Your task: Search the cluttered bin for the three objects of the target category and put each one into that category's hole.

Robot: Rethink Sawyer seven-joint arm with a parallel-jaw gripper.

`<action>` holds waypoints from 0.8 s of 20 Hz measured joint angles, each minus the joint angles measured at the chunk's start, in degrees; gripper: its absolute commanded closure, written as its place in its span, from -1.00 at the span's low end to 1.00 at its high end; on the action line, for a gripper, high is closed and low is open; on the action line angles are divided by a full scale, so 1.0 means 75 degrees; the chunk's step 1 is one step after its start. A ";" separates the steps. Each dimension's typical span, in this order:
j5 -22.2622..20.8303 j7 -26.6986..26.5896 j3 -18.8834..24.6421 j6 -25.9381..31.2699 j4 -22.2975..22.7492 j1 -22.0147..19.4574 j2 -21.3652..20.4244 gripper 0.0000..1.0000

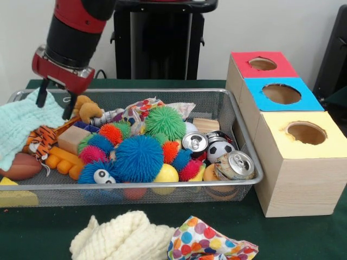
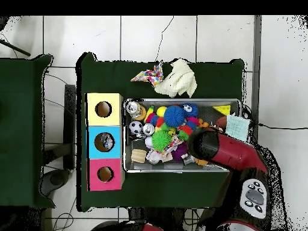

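Gripper (image 1: 54,105) hangs over the wire bin's (image 1: 162,187) end farthest from the boxes, fingers apart, nothing held, just above the plush tiger (image 1: 43,138). Soda cans (image 1: 234,165) lie at the end beside the yellow box (image 1: 303,162).

Front view. Wire bin (image 1: 238,142): holds heaped toys, two cans (image 1: 234,165) at its right end, soccer ball (image 1: 219,151) between them. Three boxes (image 1: 295,162) in a row just right of bin. Two cloths (image 1: 211,241) on table (image 1: 303,238) before bin. Gripper (image 1: 54,105) over bin's left end.
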 measured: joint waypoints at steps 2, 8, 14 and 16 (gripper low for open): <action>-0.0002 0.0000 -0.0057 0.0299 0.0003 -0.0009 -0.0066 -1.00; -0.0003 0.0000 -0.0063 0.0493 0.0021 -0.0006 -0.0156 -1.00; -0.0003 0.0000 -0.0060 0.0493 0.0073 -0.0082 -0.0169 -1.00; -0.0003 0.0000 -0.0054 0.0493 0.0119 -0.0193 -0.0168 -1.00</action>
